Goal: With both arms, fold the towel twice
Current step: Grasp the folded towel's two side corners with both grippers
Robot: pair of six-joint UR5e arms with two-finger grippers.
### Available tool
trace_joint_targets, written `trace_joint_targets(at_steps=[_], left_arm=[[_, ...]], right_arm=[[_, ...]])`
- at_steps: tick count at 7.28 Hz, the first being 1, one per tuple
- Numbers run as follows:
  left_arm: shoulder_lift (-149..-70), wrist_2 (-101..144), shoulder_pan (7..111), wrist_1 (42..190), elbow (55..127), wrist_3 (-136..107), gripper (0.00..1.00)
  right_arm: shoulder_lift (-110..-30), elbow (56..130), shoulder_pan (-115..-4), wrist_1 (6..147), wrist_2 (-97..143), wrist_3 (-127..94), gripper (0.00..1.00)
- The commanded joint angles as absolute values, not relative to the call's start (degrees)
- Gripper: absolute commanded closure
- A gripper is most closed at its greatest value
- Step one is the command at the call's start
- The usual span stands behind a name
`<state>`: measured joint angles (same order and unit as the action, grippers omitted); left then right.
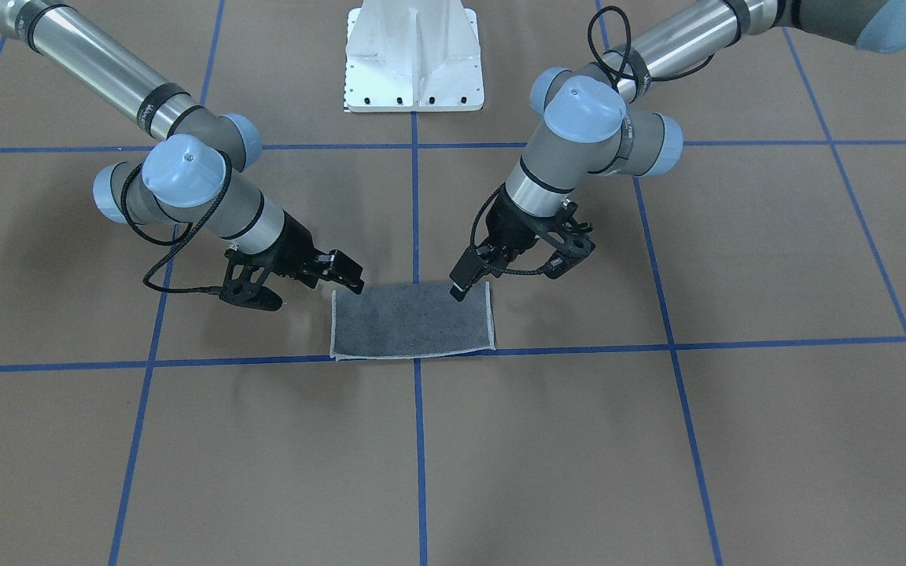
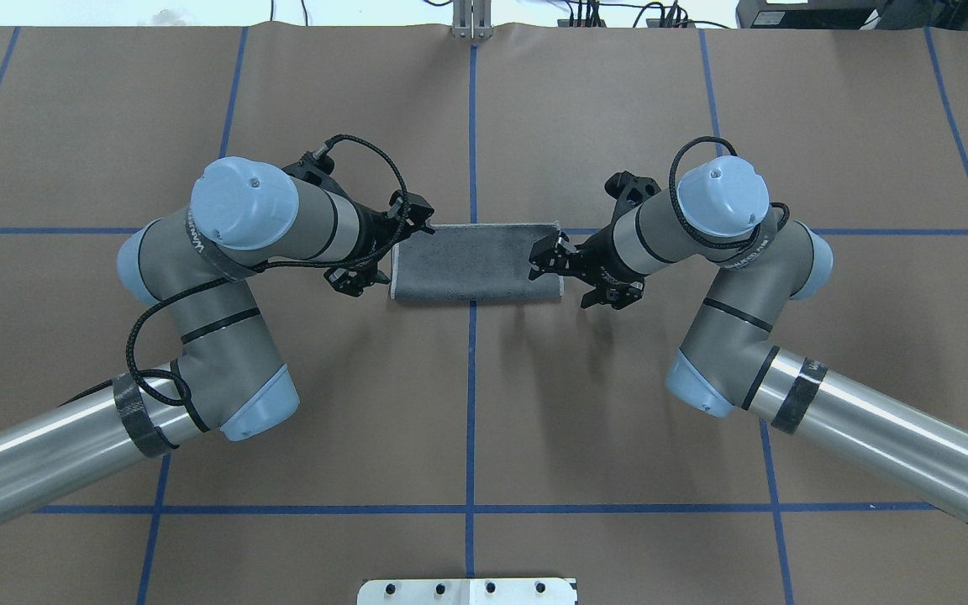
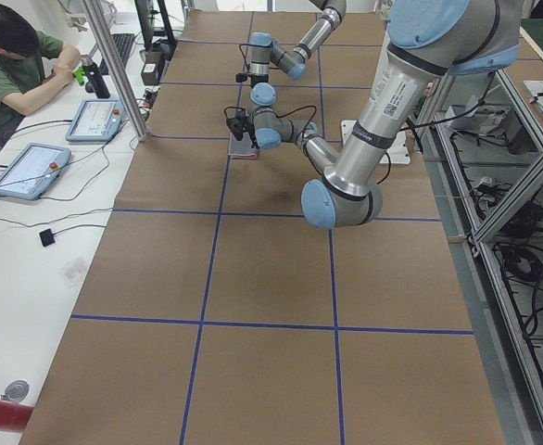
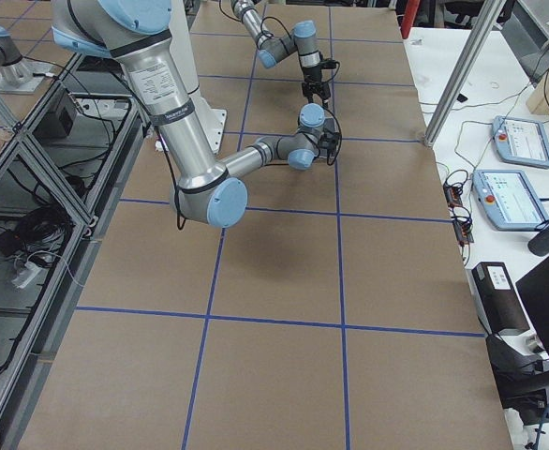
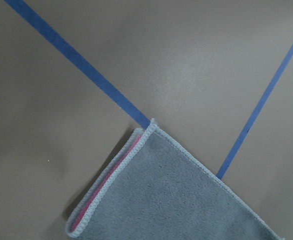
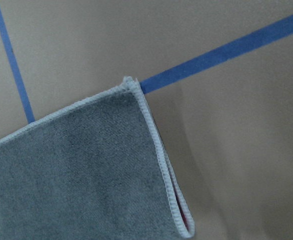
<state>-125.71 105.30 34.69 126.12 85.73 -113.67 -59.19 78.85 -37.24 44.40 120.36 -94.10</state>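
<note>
Towel (image 2: 476, 262) grey overhead, pink only in wrist views; left tool (image 2: 383, 248) and right tool (image 2: 576, 277) agape, empty.

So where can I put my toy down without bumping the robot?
The big squares beyond the towel and the blue tape line are bare. So is the patch between the towel and the white pedestal. It's crowded at the towel's two ends, where the left tool and right tool hang open.
</note>
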Motion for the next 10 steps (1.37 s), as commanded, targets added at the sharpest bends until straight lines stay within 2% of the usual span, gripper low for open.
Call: trace_joint_targets(at_steps=[1,3,6,10], left_arm=[[-125.7,105.4,34.7,126.1,85.7,-113.6,0.00],[-125.7,105.4,34.7,126.1,85.7,-113.6,0.00],[-125.6,105.4,34.7,126.1,85.7,-113.6,0.00],[-124.7,105.3,34.7,126.2,86.1,-113.6,0.00]], right_arm=[[-58.8,78.1,-37.5,44.3,119.8,-94.0,0.05],[-58.4,77.5,-38.1,44.3,119.6,-93.8,0.06],[-58.2,77.4,-38.0,44.3,119.4,-94.3,0.19],[-56.3,75.4,-38.0,44.3,119.4,-94.3,0.26]])
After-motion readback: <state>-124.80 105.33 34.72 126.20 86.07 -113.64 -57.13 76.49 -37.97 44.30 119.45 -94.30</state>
